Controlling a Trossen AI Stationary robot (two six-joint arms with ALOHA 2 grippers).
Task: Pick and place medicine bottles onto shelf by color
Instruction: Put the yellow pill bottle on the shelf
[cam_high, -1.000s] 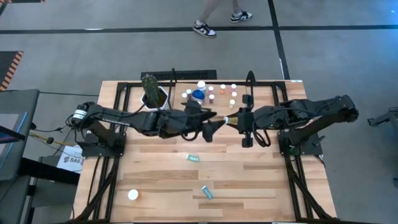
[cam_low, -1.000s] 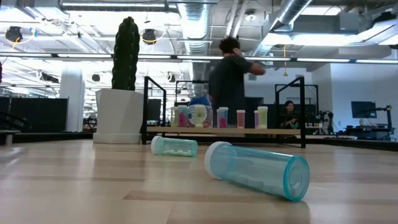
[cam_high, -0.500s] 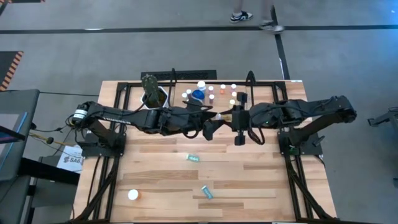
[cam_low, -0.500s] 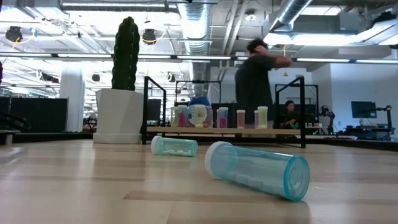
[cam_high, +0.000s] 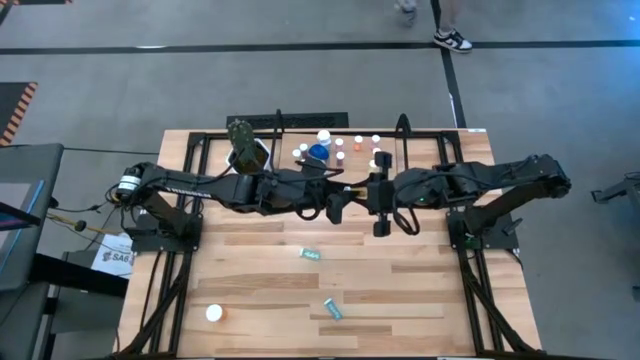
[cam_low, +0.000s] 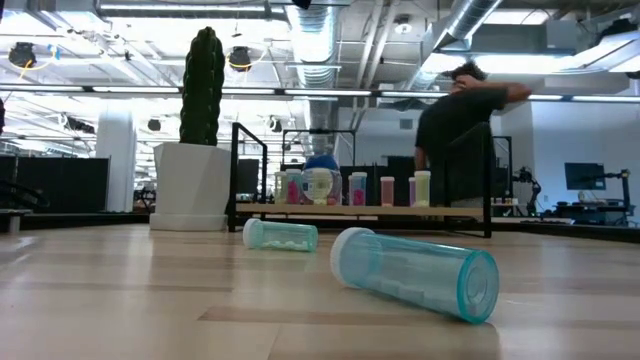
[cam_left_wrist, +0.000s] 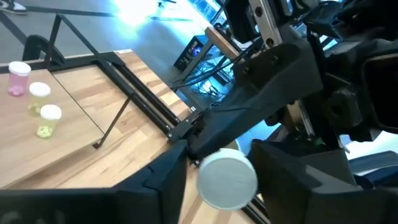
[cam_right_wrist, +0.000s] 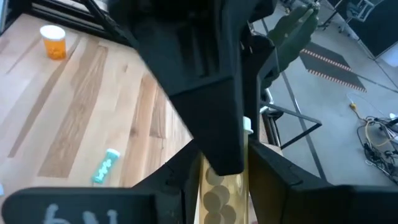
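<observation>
The right gripper (cam_right_wrist: 221, 179), reaching in from 3 o'clock, is clamped narrowly on a small pale-yellow translucent medicine bottle (cam_right_wrist: 214, 200) with tablets inside and a round white cap (cam_left_wrist: 227, 182). It holds the bottle in the air a little toward 12 o'clock from the centre of the wood-plank table (cam_high: 260, 270). The light wooden shelf with black rails (cam_high: 390, 140) is just beyond, at 12 o'clock.

The left gripper (cam_left_wrist: 221, 177), coming from 9 o'clock, sits around the cap end. I cannot tell whether it has clamped yet.

The bottle looks light, rigid and smooth, so it is likely to slip or twist. The ridged cap or the body just below it seems the safest hold.

A second earlier the two grippers were apart, with the left one spread wide. They have now met at the bottle, and the left has drawn in.
</observation>
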